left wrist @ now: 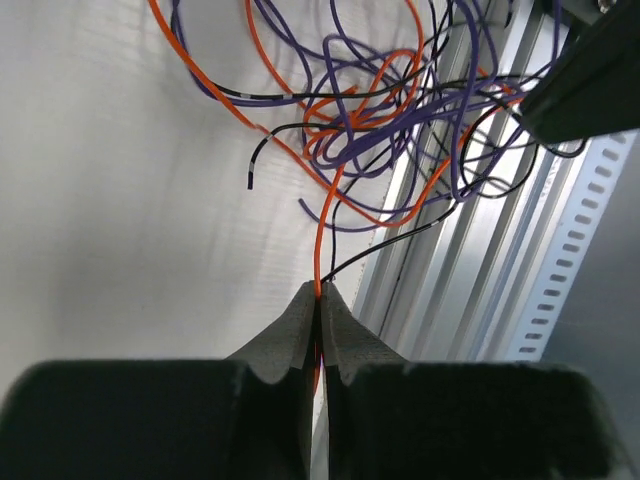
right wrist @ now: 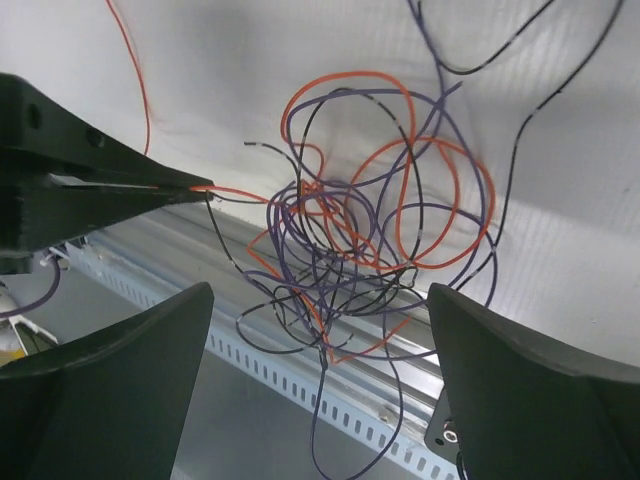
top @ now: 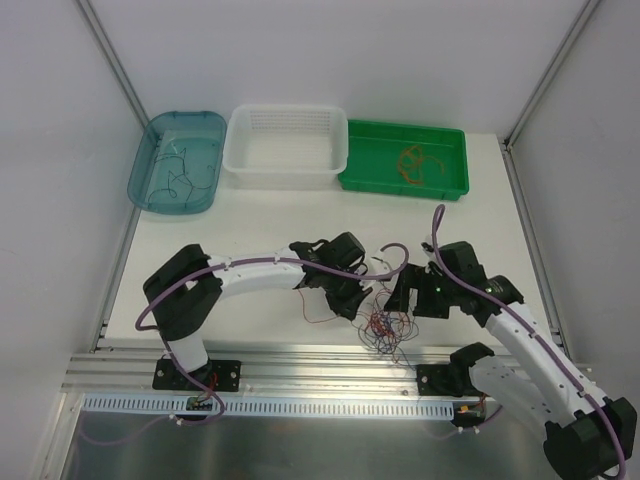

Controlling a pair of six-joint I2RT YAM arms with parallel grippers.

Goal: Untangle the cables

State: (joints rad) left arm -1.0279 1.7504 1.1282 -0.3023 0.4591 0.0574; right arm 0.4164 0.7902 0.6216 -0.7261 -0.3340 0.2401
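Holding one orange cable in the shut left tool, with the tangle straight ahead, maybe under the wide-open, empty right tool.

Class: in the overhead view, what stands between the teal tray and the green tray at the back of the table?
The white basket stands between the teal tray and green tray, top view.

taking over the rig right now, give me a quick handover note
Left gripper: jaws shut on an orange wire leading out of the tangle.
Right gripper: jaws open, facing the tangle, holding nothing.
Done: dark wires lie in the teal bin, orange wires in the green tray.
Left: the tangle's orange, purple and black wires are not yet separated.
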